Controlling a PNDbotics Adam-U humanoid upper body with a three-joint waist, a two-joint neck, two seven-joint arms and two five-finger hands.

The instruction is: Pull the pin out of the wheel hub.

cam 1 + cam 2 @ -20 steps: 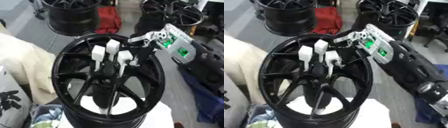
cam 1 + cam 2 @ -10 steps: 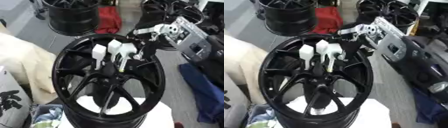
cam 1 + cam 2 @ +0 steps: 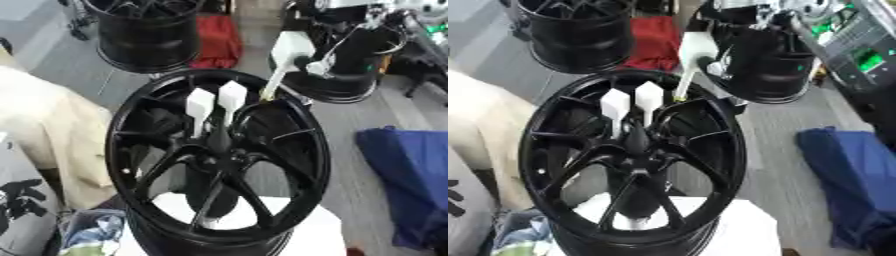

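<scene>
Left eye view: the right hand (image 3: 337, 47) pinches a white flat-topped pin (image 3: 287, 55) up above the shiny black wheel hub (image 3: 219, 155). Two more white pins (image 3: 217, 102) stand in its middle.

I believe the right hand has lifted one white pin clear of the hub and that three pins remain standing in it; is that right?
Not quite: two white pins remain in the wheel hub, as the left eye view shows. The right hand does hold one lifted pin clear.
</scene>
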